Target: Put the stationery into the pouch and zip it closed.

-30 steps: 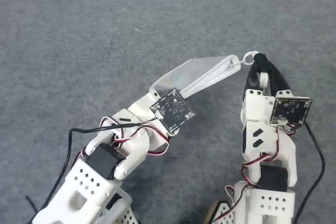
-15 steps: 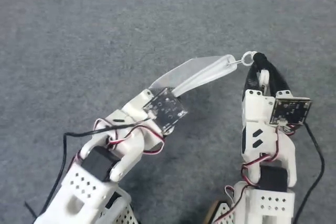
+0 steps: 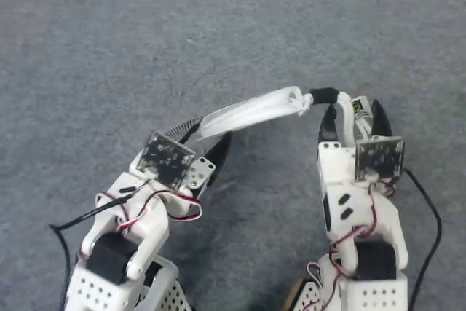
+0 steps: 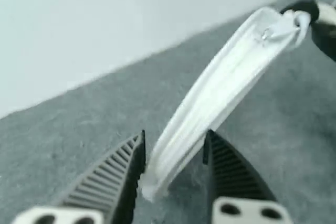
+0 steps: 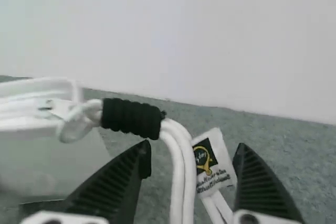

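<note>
left gripper (image 4: 175, 136) opening around left end of pouch (image 3: 247, 113). right gripper (image 5: 192, 147) jaws wide, pouch's white cord (image 5: 177, 148) between them, ungripped.

From where I stand I count two arms, the left arm (image 3: 135, 220) and the right arm (image 3: 357, 209), at one grey table (image 3: 87, 56). So there are two grippers, the left gripper (image 4: 173, 141) and the right gripper (image 5: 191, 148), each with two black fingers (image 4: 113, 184), four together. Two small camera boards (image 3: 166, 158), one per wrist. One pouch (image 3: 247, 113). One white cord (image 5: 176, 145), with one black wrap (image 5: 131, 117) and one label (image 5: 210, 163).
</note>
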You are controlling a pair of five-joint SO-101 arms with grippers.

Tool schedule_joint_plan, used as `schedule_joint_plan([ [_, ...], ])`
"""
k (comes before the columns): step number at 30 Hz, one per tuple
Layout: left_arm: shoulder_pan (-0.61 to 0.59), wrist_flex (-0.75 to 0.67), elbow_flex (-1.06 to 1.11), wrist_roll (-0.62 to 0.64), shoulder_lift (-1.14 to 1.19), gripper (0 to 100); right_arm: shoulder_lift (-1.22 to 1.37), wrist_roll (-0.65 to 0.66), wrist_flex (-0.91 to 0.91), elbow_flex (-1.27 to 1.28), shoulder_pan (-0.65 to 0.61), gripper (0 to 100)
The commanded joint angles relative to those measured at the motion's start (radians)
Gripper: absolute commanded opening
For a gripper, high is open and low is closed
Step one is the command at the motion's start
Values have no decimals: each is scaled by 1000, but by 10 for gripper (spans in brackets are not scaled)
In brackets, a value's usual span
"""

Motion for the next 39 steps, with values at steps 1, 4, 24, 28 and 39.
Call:
schedule_joint_plan([
  [1,-6,2,-2,57,-84,174,-114,18,61,-54,-44,231],
  [4,-8,2,15,74,-152,174,-142,18,85,-55,-51,231],
  [24,-8,12,58,103,-313,168,-139,18,82,-55,-51,137],
  [28,-14,-21,73,100,-313,87,-137,18,48,-54,-51,23],
  [39,-121,-64,82,103,-315,10,-137,222,33,37,-48,20],
])
